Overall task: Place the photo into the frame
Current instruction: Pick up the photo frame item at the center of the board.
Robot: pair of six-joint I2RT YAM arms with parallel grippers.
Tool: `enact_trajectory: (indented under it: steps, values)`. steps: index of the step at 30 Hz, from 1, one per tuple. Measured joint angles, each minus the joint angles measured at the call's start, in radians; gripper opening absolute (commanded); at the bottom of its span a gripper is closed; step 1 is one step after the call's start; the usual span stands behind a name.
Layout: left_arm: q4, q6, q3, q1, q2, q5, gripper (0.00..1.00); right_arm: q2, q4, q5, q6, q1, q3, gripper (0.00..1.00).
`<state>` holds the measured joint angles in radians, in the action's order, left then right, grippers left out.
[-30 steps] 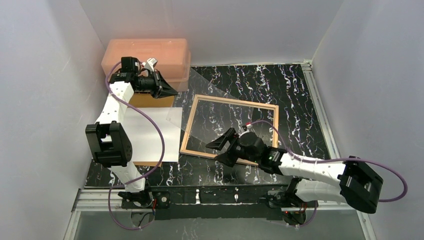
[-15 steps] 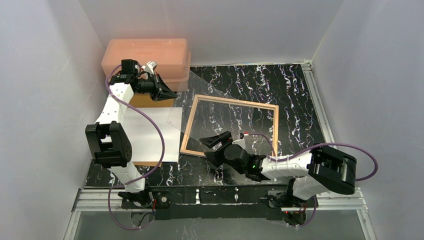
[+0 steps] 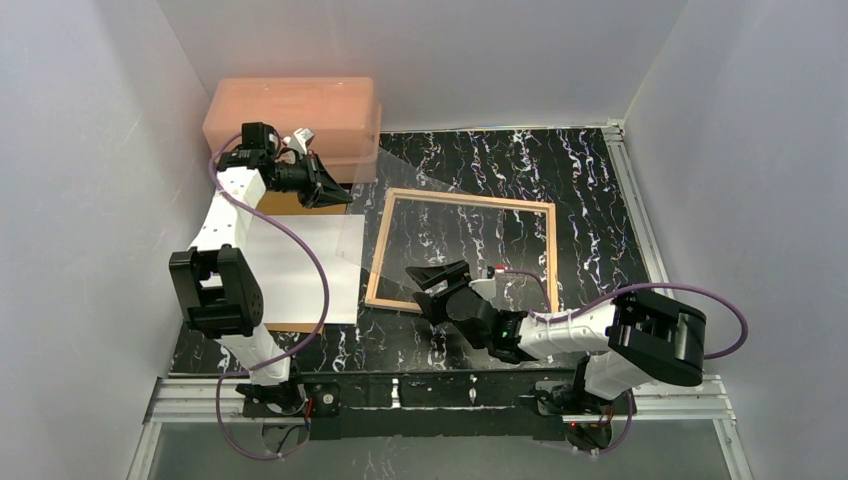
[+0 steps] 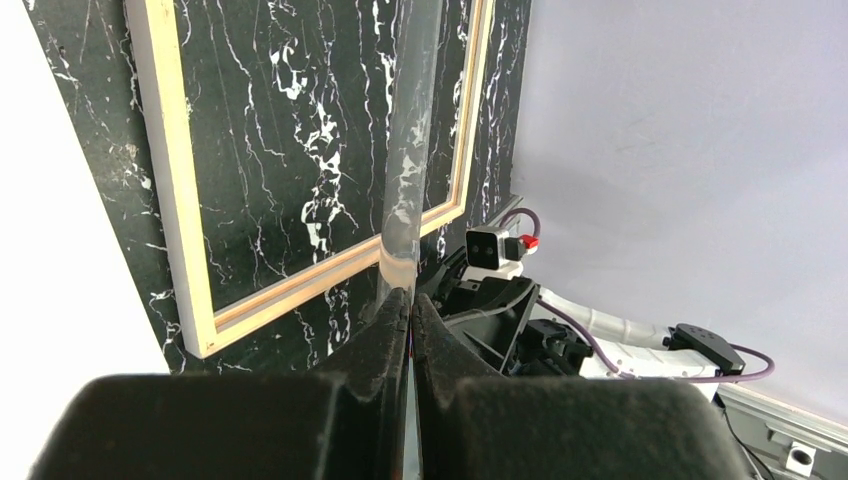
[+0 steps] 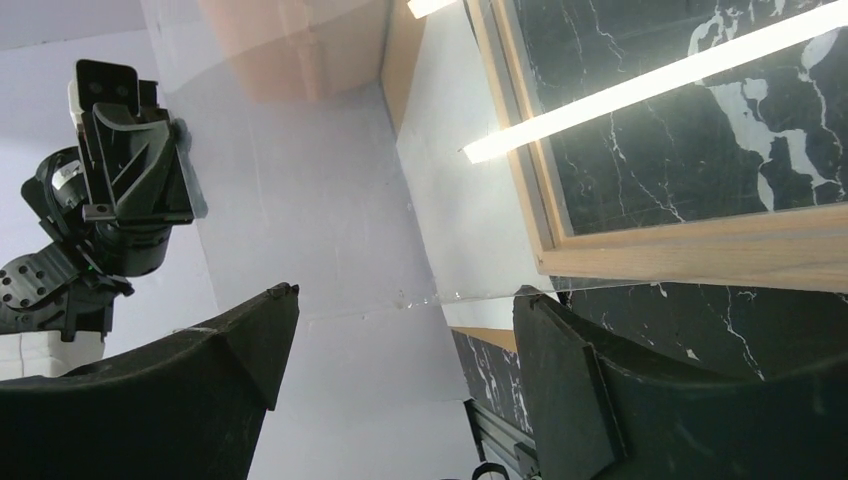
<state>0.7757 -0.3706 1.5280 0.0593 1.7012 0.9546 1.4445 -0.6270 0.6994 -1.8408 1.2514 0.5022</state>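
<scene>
Clear pane in the left fingers' pinch, aslant over tan frame.

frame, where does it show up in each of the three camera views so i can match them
Top external: the frame lies flat in the centre, a wooden rectangle.
Left wrist: the frame fills the upper left, one corner low on the left.
Right wrist: the frame is on the right, one rail running to the right edge.
Shared landmark: the clear sheet pinched in the left gripper, seen in all three views.
</scene>
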Motion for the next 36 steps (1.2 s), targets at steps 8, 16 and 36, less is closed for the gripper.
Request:
enact_trajectory:
  steps: [8,16,36]
  values:
    - [0.034,0.021,-0.035,0.011,-0.042,0.002,0.00,-0.002,0.068,0.044,-0.018,0.030,0.014,0.84]
    - [0.080,0.084,-0.126,0.021,-0.101,0.005,0.00,-0.159,0.273,0.151,-0.068,0.036,-0.006,0.69]
    - [0.280,0.301,-0.183,0.024,-0.113,-0.013,0.04,-0.255,0.454,0.289,-0.102,0.036,0.001,0.01]
